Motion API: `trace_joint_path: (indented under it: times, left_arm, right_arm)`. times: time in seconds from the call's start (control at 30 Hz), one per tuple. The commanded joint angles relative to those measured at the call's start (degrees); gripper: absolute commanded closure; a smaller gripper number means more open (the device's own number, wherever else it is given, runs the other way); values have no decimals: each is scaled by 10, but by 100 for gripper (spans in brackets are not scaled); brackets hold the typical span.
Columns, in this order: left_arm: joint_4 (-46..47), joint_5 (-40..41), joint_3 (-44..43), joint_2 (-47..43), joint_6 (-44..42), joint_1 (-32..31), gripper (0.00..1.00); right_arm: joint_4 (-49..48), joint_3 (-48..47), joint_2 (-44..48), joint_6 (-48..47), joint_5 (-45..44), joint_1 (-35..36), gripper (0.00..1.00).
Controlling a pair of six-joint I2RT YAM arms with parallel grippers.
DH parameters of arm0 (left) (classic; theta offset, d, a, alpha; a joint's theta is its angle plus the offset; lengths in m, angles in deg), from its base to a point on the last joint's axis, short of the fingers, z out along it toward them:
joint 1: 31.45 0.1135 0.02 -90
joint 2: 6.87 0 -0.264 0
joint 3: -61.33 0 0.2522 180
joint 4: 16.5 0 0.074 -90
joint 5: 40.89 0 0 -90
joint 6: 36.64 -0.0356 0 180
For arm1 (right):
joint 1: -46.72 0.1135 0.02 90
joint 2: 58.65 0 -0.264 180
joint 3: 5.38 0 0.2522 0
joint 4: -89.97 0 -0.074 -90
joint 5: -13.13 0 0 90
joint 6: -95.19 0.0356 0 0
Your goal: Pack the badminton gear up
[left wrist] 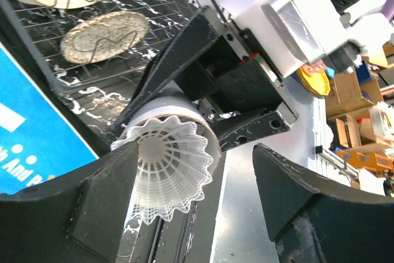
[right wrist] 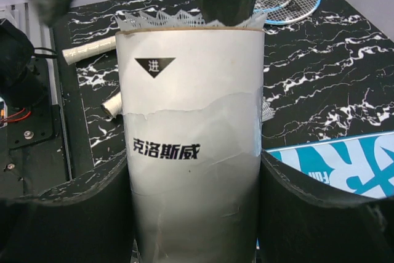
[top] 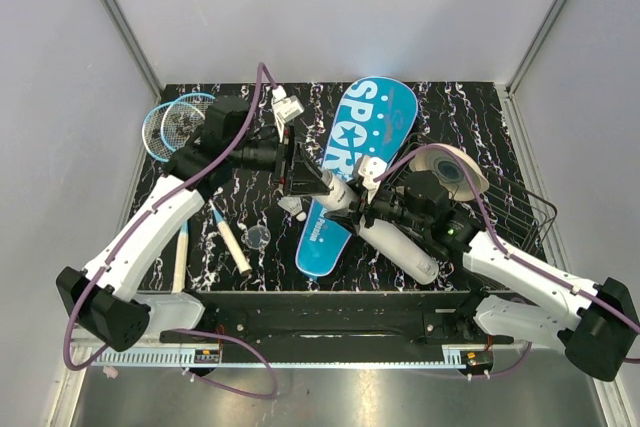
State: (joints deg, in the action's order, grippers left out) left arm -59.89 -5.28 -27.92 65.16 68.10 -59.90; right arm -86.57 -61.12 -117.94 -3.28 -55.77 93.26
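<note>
Closest to my right wrist lens, the right gripper [right wrist: 194,170] presses its two black fingers flat against opposite sides of the white tube [right wrist: 191,97], pinching it squarely around the body below the printed black lettering. At the tube's open mouth sits a shuttlecock [left wrist: 166,167], cork end inward. Its lacy white skirt flares out past the rim, and the serrated edge shows just above the cardboard lip from my right side. The left gripper [left wrist: 196,152] faces that mouth head-on with its jaws spread wide. The shuttlecock lies between them, close against one finger and well apart from the other, though I cannot tell whether the near finger touches the skirt. From above, the two grippers meet near the middle of the table [top: 470,107]. The tube slants from the right arm toward the left one, its mouth over the middle of the blue cover [top: 365,132]. The rackets [top: 178,125] lie at the far left corner, heads side by side. On the right, a woven disc [top: 450,172] rests by the wire basket [top: 525,212].
</note>
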Motion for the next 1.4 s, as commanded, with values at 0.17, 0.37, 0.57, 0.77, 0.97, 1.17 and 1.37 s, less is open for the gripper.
trace_joint_path:
  times: [0.17,0.37,0.57,0.77,0.97,1.17,1.37]
  left_arm:
    - [97,-37,29,-12,44,-27,19]
    - [128,-20,47,13,63,-63,21]
    - [174,-32,68,15,91,-67,21]
    - [94,16,27,-30,35,-22,17]
    - [74,168,42,-107,74,108,11]
    - [-9,298,45,-73,73,147,28]
    - [-35,342,62,36,35,154,41]
  right_arm:
    - [-45,-2,9,8,9,4,73]
    - [-59,-3,13,15,11,4,73]
    - [-66,1,20,19,9,4,73]
    - [-45,10,16,5,-6,4,73]
    - [-27,24,15,1,-37,4,73]
    - [-22,22,19,3,-36,4,73]
    - [-20,23,28,2,-37,4,73]
